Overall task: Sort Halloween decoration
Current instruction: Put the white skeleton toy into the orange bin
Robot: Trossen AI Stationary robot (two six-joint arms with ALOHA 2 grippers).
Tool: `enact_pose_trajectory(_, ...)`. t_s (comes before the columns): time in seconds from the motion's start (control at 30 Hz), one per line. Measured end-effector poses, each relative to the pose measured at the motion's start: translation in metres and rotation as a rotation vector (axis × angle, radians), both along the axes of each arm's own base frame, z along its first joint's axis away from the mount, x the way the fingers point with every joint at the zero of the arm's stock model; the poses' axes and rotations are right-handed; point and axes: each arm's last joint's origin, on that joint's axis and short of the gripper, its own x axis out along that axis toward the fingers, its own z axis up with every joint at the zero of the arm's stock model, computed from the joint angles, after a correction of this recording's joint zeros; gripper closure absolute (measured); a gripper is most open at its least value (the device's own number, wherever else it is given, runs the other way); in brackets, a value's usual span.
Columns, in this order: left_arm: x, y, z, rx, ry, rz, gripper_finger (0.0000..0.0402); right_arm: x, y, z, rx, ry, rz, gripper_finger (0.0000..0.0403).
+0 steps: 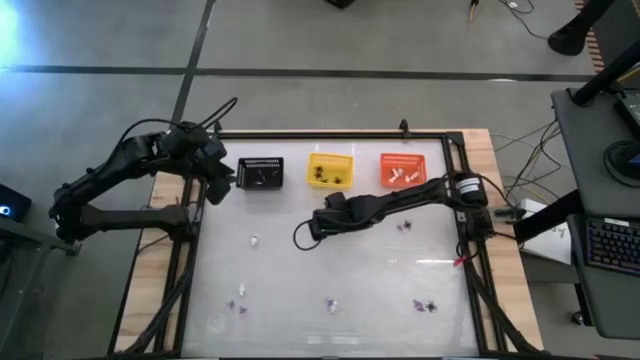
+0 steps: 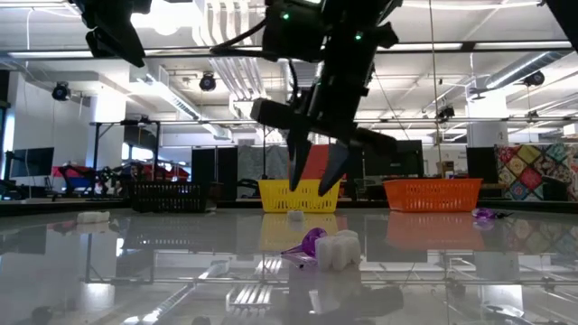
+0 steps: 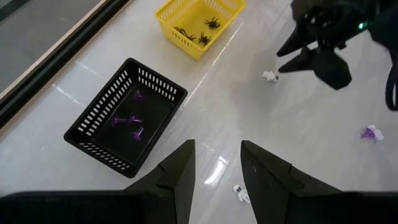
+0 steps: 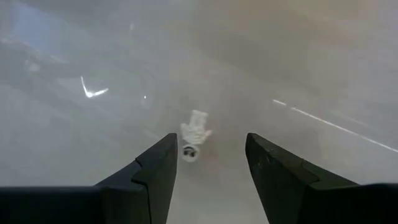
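Right gripper (image 4: 208, 180) fingers spread wide, empty, a small white skeleton trinket (image 4: 193, 135) lying between their tips on the glossy desk (image 4: 298, 74); left gripper (image 3: 217, 168) fingers parted, empty

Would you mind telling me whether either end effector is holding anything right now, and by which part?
Nothing is held. The right end effector is open above a white trinket; the left end effector is open and empty.

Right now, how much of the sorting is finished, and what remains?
Partly done: the black plastic basket holds purple trinkets, the yellow plastic basket black spiders, the orange plastic basket white pieces. In hand: the open right gripper hovers over a small white skeleton trinket; nothing is gripped. The left gripper waits, open, by the black basket. Several purple and white trinkets remain scattered on the table.
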Motion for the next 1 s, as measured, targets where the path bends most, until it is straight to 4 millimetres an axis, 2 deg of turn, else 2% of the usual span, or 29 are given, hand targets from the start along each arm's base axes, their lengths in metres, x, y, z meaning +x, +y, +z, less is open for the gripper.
enact_pose_trajectory(0.27,0.000,0.000,0.000,0.000,0.000,0.000,0.0290,0.020,-0.004,-0.021,0.047,0.039,0.050,0.0218)
enact_pose_trajectory(0.53,0.000,0.000,0.000,0.000,0.000,0.000,0.0290,0.026,-0.008,-0.038,0.049,0.110,0.064,0.0225)
enact_pose_trajectory(0.67,0.000,0.000,0.000,0.000,0.002,0.000,0.0290,0.027,-0.012,-0.043,0.057,0.130,0.090,0.0264)
enact_pose_trajectory(0.9,0.001,0.001,-0.001,0.000,0.006,-0.002,0.0290,0.029,-0.014,-0.043,0.070,0.133,0.158,0.0371)
enact_pose_trajectory(1.0,0.001,0.001,-0.001,0.000,0.006,-0.002,0.0290,0.028,-0.015,-0.038,0.065,0.130,0.179,0.0384)
